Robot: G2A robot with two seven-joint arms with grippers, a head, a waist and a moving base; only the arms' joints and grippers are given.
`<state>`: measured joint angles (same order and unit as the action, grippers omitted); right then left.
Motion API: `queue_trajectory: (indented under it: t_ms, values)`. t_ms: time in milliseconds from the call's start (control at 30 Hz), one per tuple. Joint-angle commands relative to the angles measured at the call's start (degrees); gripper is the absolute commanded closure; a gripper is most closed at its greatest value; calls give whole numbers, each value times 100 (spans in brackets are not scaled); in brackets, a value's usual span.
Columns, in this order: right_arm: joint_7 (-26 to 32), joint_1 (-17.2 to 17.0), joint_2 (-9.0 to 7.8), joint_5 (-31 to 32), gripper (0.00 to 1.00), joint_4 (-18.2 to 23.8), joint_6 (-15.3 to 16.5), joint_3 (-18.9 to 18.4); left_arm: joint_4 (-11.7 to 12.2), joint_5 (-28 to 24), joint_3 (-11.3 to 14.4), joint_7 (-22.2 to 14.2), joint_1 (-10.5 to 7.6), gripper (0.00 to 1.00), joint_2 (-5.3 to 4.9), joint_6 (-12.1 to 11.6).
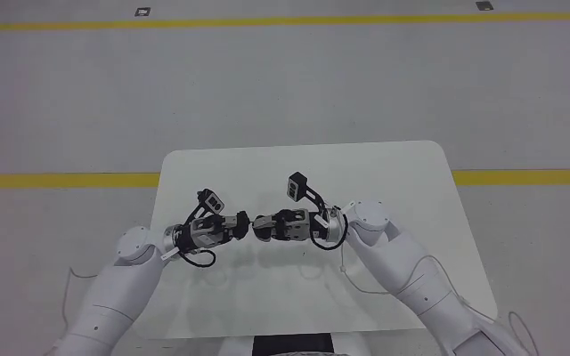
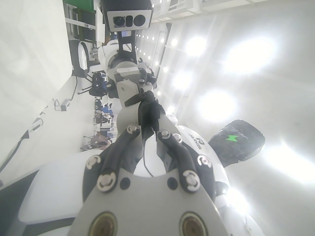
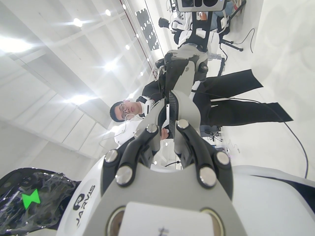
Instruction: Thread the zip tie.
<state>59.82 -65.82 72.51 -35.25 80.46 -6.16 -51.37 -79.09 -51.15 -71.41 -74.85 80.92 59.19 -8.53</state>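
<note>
Both arms hover over the white table [image 1: 392, 178], grippers meeting tip to tip above its near middle. In the left wrist view, my left gripper [image 2: 147, 126] is shut on the black zip tie [image 2: 148, 112]. A thin tail of the tie hangs back toward the wrist. Just beyond it, the right gripper [image 2: 144, 94] meets the tie's far end, where a short black strap sticks out sideways. The right wrist view has my right gripper [image 3: 167, 120] closed, fingers close together, with the left gripper straight ahead. From above, the left gripper [image 1: 238, 225] and right gripper [image 1: 265, 224] nearly touch.
The table's bare top spreads on all sides of the grippers, with rounded corners and its far edge near the yellow floor line [image 1: 80, 180]. Grey floor lies beyond the table.
</note>
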Motion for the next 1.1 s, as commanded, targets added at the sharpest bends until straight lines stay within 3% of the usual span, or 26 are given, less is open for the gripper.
queue_trajectory:
  t_ms: [0,400,500,833,933,1067]
  values:
    - [-12,-4,-6,-15,0,-5,-9,-26,0,3,-8,-15,0,100,-6,-13]
    - [-124,-268,-204,266,0,291,-73,-628,-17,42,-221,-221,75,100,-79,-136]
    - [-265,-366,-258,478,0,483,-45,-768,-100,153,-289,-390,70,100,-104,-324]
    - [-265,-366,-258,478,0,483,-45,-768,-157,224,-289,-416,51,100,-107,-395]
    - [-265,-366,-258,478,0,483,-45,-768,-196,956,-389,-296,46,100,-148,-1055]
    - [-265,-366,-258,478,0,483,-45,-768,-431,1196,-882,-354,147,100,-174,-1095]
